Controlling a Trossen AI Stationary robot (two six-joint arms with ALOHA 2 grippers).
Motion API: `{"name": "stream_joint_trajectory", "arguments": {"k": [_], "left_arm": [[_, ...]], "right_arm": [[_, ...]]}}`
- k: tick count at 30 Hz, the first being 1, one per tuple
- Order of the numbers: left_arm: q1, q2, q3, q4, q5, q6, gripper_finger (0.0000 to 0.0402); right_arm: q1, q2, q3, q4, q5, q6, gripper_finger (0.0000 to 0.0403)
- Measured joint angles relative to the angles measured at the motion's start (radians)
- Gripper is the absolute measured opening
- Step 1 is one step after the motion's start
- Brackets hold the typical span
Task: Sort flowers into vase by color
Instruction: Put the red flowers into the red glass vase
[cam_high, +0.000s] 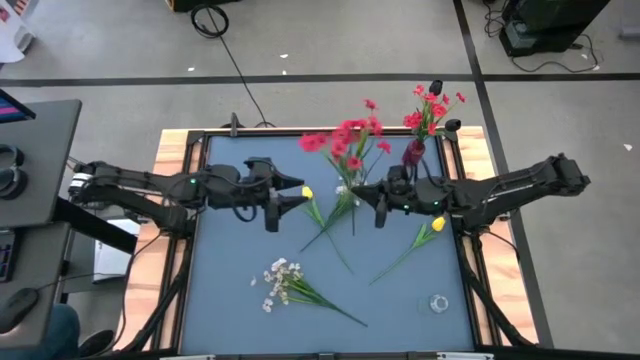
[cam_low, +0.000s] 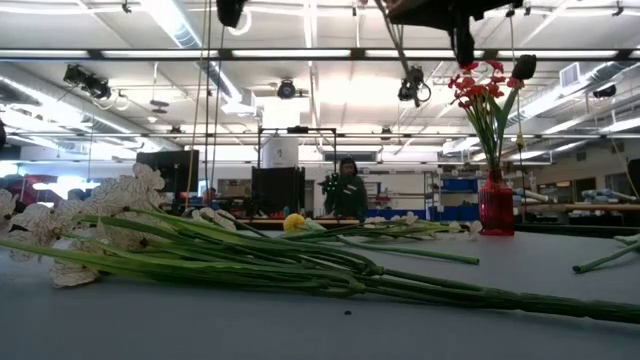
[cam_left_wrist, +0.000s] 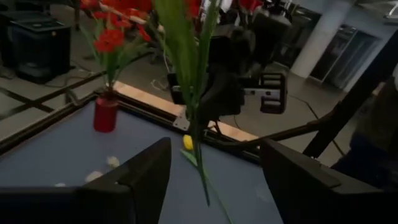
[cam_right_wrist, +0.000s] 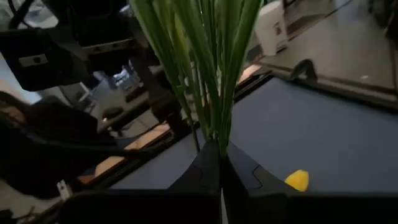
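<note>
The bunch of red-blossomed artificial flowers on long green stems (cam_high: 345, 140) hangs above the middle of the blue table (cam_high: 230, 300), pinched at its stems by the right gripper (cam_right_wrist: 219, 167), whose fingers are pressed together on them. The left gripper (cam_high: 290, 195) sits just beside the bunch with its fingers spread wide, holding nothing.

At the table's far right corner stands a small red glass vase (cam_high: 413, 152) with a cluster of red flowers (cam_high: 432, 108) already in it, so sorting has begun but is far from done, I judge. The held red bunch is not yet in any vase.

Lying loose on the table are two single yellow tulips: one near the centre (cam_high: 308, 194), one toward the right (cam_high: 437, 226). One spray of tiny white blossoms (cam_high: 280, 280) lies near the front. A small clear glass object (cam_high: 438, 302), perhaps an empty vase, sits at the front right; I cannot tell for certain. Only one vase is plainly seen.
</note>
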Motion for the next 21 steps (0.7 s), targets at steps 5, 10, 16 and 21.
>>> {"name": "stream_joint_trajectory", "arguments": {"k": [5, 10, 16, 21], "left_arm": [[-0.017, -0.046, 0.0, -0.064, -0.061, 0.021, 0.0251], [-0.03, -0.082, 0.0, -0.168, -0.145, 0.027, 0.0251], [-0.03, -0.1, -0.005, -0.284, -0.166, 0.013, 0.0242], [-0.03, -0.151, -0.11, -0.245, -0.187, -0.03, 0.0226]], "right_arm": [[0.0, -0.072, 0.0, -0.044, 0.071, -0.045, 0.0007], [0.001, -0.134, 0.0, -0.101, 0.126, -0.089, 0.0007], [0.045, -0.195, 0.0, -0.202, 0.255, -0.135, 0.0007], [0.115, -0.238, 0.0, -0.306, 0.417, -0.18, 0.0007]]}}
